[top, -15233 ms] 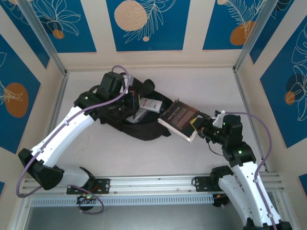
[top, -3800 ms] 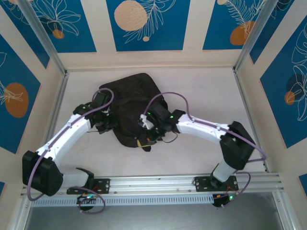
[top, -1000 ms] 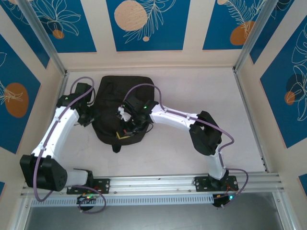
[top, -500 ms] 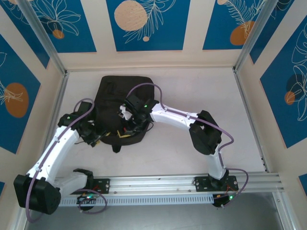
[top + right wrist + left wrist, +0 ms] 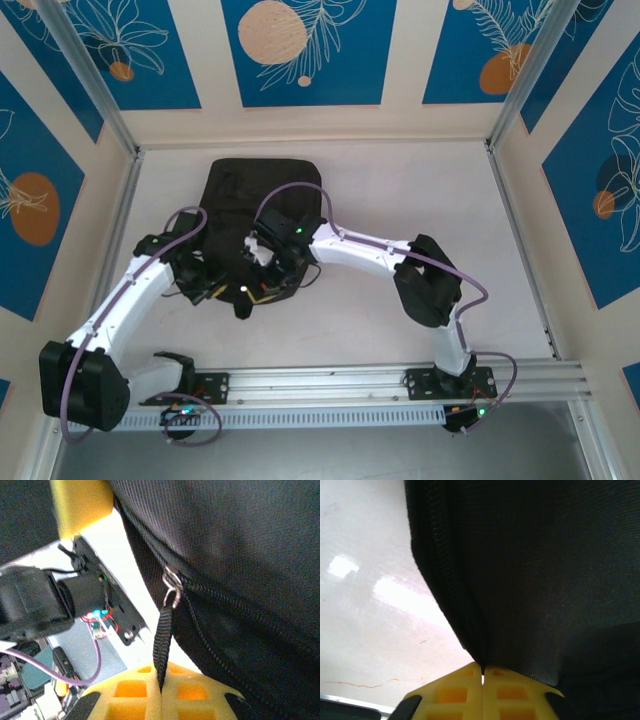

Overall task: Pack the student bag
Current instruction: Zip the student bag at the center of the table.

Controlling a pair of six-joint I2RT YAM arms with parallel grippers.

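At the near rim of the student bag [image 5: 250,190], the left tool [image 5: 482,672] is closed, with the bag's zippered edge pinched between its yellow tips. Just to its right, the right tool [image 5: 161,680] is clamped on the black pull strap [image 5: 162,635] that hangs from the zip slider [image 5: 172,585]. Beyond both tools, the bag is laid flat on the bench [image 5: 420,190], toward the far left. Its contents cannot be seen.
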